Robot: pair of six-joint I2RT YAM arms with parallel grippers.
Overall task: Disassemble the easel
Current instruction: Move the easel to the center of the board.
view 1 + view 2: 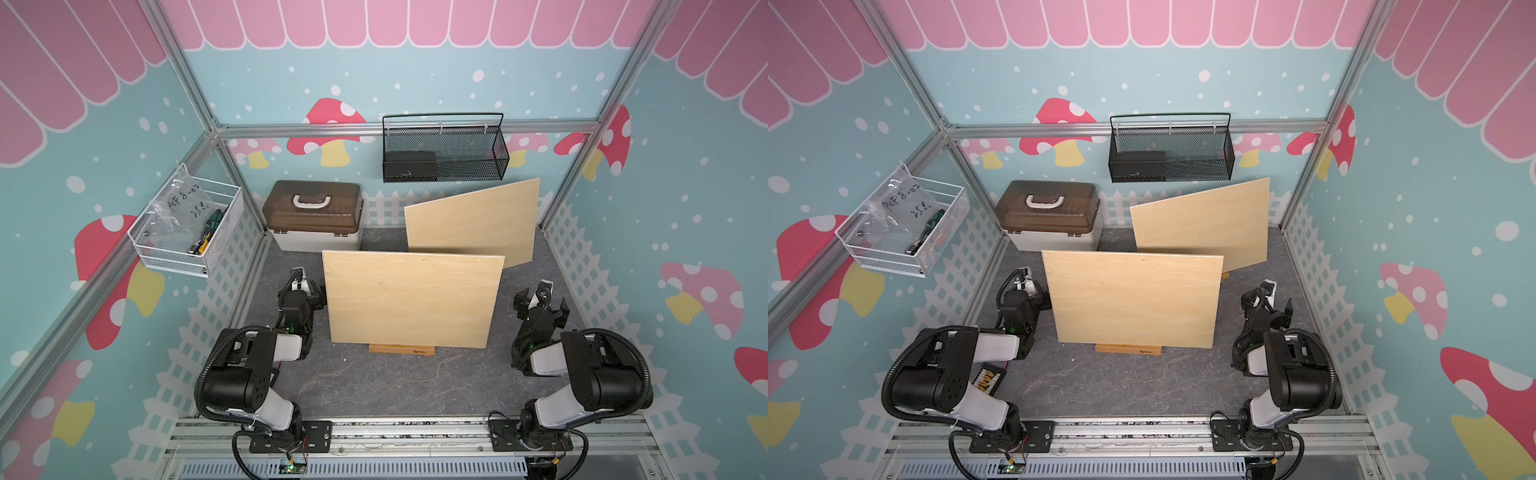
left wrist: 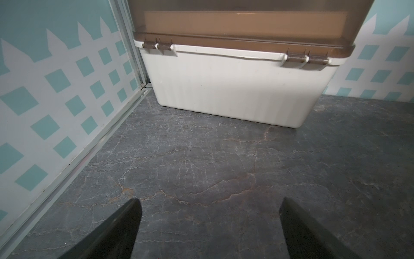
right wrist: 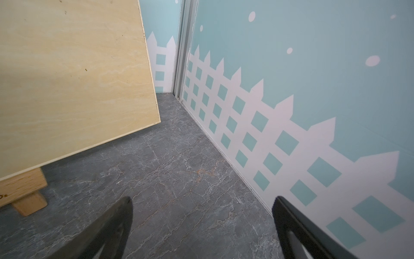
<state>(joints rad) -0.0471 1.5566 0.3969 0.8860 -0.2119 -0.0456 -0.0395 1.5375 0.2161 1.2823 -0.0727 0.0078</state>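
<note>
Propped upright at centre: board (image 1: 409,301) on easel base (image 1: 401,349). At nine and three o'clock — left gripper (image 2: 209,203), right gripper (image 3: 201,199), spread wide, holding nothing.

The front board (image 1: 411,299) stands upright in the middle of the desk (image 1: 395,382), walling off the straight way between the two arms. In front of it the desk lies bare. Ahead of the spread left jaws, open surface runs up to the storage box (image 2: 235,89). Ahead of the spread right jaws, a lane opens between the rear board (image 3: 74,78) and the side wall (image 3: 291,112).
</note>
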